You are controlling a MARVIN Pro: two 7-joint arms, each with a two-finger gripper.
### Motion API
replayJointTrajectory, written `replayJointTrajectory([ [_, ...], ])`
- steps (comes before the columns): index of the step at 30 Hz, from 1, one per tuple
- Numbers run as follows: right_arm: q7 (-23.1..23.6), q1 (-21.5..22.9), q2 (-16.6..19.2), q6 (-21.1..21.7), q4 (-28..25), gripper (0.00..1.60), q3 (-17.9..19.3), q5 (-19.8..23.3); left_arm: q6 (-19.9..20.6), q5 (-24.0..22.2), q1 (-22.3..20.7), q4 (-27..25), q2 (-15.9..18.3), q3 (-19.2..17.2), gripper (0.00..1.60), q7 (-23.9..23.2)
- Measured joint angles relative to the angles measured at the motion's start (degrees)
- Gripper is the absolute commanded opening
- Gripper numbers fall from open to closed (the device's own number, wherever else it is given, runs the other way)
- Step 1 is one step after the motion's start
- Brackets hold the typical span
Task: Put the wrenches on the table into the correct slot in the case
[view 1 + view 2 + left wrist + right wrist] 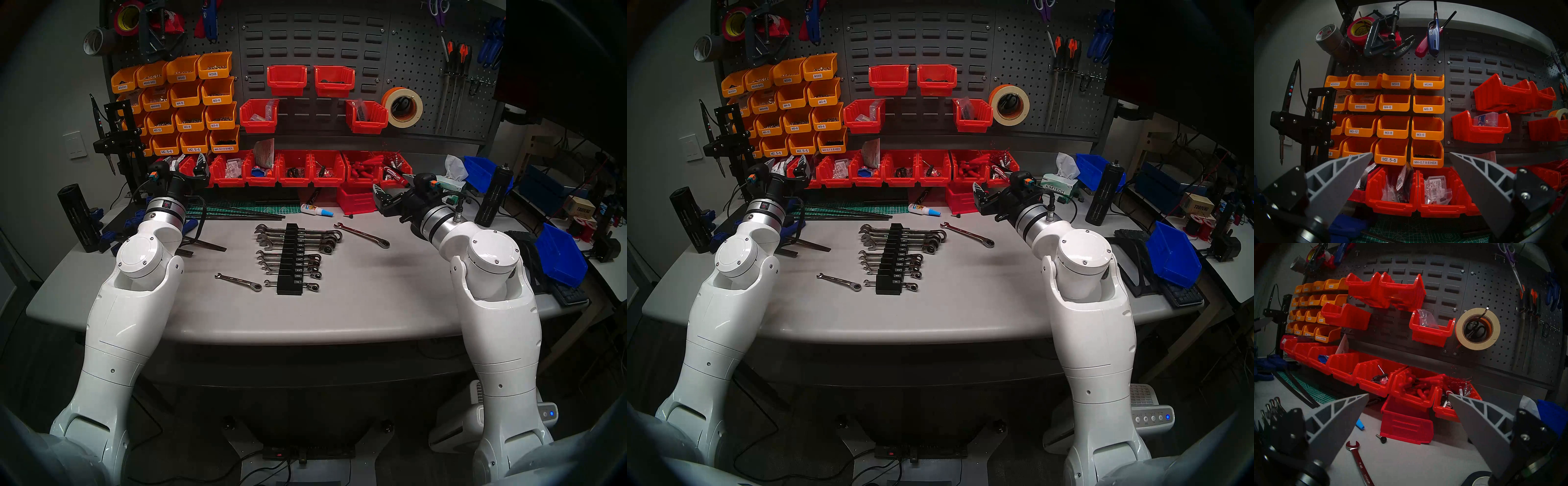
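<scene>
The long wrench (361,235) lies flat on the table (373,305), to the right of the case (290,259) and apart from it. The short wrench (238,282) lies left of the near end of the case. Both are thin, stiff steel, probably a little heavy and slippery, and they sit low on the surface. I think the middle of the shaft is the best place to pinch. The left gripper (1411,153) and the right gripper (1408,394) hang above the table with fingers spread wide, holding nothing.
</scene>
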Motion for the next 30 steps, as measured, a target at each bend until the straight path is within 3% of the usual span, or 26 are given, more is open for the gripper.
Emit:
replayJointTrajectory([
  [2,1.5,-0.3,1.3,3.8,-1.1,1.6,-0.1,-0.7,0.0,0.0,0.0,0.0,0.0,0.0,1.6,0.0],
  [15,9.1,0.3,7.5,14.7,-1.8,1.6,-2.3,-3.5,0.0,0.0,0.0,0.0,0.0,0.0,1.6,0.0],
  [30,19.4,6.4,13.9,18.6,3.8,1.6,-2.9,-2.9,0.0,0.0,0.0,0.0,0.0,0.0,1.6,0.0],
])
